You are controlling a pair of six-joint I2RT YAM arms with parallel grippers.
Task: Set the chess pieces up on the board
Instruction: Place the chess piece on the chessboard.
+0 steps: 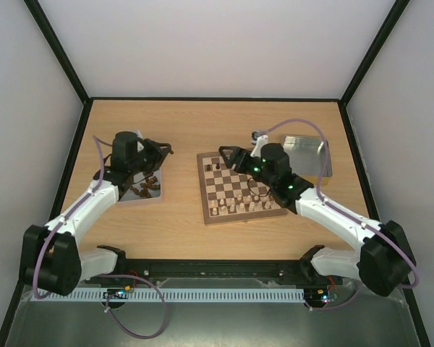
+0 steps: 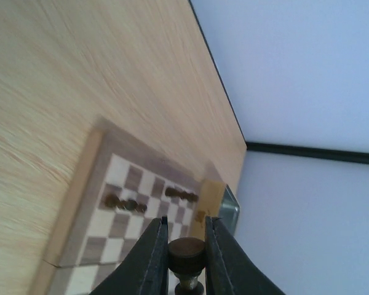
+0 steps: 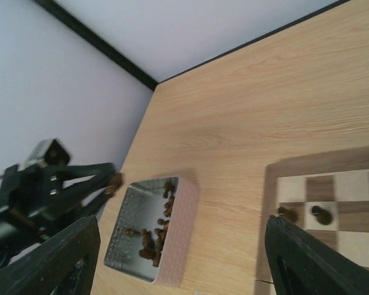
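Pale wooden table point(image 1: 181, 130) carries the board point(image 1: 235, 217) right of centre. A few dark chess pieces point(image 2: 126, 203) stand along its far edge, and many more lie in the metal tray point(image 3: 178, 227) near the left edge. Left gripper point(image 2: 186, 236) clamps one dark piece point(image 2: 186, 253), seemingly lengthwise along the fingers with its base outward. Right gripper point(image 1: 230, 156) gapes empty over the board's far-left corner.

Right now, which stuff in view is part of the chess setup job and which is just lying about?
Job: board, pale pieces on it, dark pieces in the left tray, dark piece in left claw.
Lying about: metal tray right of board.
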